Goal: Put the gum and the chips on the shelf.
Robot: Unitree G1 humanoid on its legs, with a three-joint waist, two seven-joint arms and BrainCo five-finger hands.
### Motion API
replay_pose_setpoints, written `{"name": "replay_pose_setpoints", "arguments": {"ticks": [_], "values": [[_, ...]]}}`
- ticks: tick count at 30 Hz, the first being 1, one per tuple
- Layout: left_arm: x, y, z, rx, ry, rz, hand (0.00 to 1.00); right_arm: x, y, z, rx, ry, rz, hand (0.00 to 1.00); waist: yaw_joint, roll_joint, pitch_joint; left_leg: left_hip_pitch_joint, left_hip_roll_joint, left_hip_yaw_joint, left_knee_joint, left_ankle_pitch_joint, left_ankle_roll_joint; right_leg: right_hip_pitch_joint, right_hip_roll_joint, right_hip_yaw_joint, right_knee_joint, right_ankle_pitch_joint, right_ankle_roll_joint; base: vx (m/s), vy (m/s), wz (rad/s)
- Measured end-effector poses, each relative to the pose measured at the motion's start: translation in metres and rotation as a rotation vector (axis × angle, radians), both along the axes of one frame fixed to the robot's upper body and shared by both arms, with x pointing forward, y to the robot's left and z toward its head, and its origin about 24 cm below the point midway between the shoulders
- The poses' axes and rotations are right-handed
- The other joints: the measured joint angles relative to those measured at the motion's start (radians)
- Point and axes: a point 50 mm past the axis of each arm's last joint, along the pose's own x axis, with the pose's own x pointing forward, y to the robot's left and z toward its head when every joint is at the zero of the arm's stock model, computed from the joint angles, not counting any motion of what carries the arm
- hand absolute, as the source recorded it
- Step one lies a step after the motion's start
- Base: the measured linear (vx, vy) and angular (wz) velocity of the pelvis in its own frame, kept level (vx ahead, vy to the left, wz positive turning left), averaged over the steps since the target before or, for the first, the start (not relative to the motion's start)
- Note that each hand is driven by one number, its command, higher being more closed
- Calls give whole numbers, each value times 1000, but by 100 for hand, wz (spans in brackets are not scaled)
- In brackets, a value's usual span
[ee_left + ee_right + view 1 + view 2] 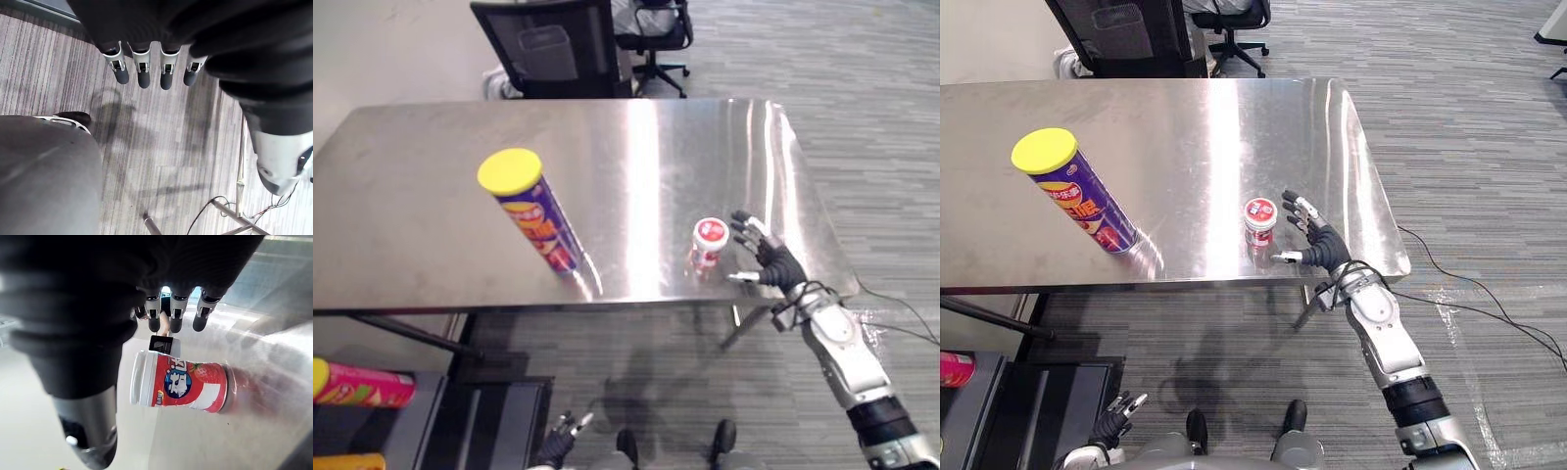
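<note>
Hovering just right of the gum jar (1259, 221), right hand (1324, 249) spread open, chips can (1079, 192) well left, left hand (1113, 421) relaxed far below.

The table (431, 196) under the right hand (767, 257) is smooth, brushed, shiny metal. Just beside that hand the gum bottle (709, 242) is glossy plastic; well past it the chips tube (543, 225) has a glossy printed skin and a matt plastic lid (510, 169).

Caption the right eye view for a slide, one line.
Open right hand beside the upright gum jar near the front edge of the steel table, not yet gripping; chips can stands farther left.
</note>
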Motion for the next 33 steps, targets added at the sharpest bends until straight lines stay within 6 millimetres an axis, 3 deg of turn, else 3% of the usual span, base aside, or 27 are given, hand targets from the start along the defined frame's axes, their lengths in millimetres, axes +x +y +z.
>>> {"name": "replay_pose_setpoints", "arguments": {"ticks": [14, 19, 26, 27, 33], "values": [[0, -1, 0, 7, 2, 1, 0, 14, 5, -9, 2, 49, -33, 0, 5, 6, 3, 2, -3, -27, -20, 21, 0, 11, 0, -29, -2, 0, 0, -12, -5, 5], [2, -3, 0, 2, -4, -5, 0, 18, 3, -7, 7, 44, -62, 0, 23, 11, 6, 5, -3, -33, -34, 32, -1, 11, 0, -36, -1, 0, 0, -34, -12, 5], [1, -4, 0, 1, -1, -6, 0, 30, 7, -6, 2, 43, -100, 0, 26, 13, 8, 9, -5, -35, -35, 34, 0, 16, -1, -40, -1, 0, -1, 0, 0, 0], [1, -4, 0, 1, 0, -7, 0, 32, 8, -6, 6, 42, -103, 100, 26, 13, 8, 9, -6, -36, -35, 34, 0, 16, -1, -40, -1, 0, -1, 0, 0, 0], [0, -5, -1, -5, 17, -12, 0, 44, 13, 2, 13, 24, -124, 100, 31, 21, 13, 21, -7, -41, -48, 40, -1, 27, -1, -43, -3, 0, -1, -3, 0, 1]]}}
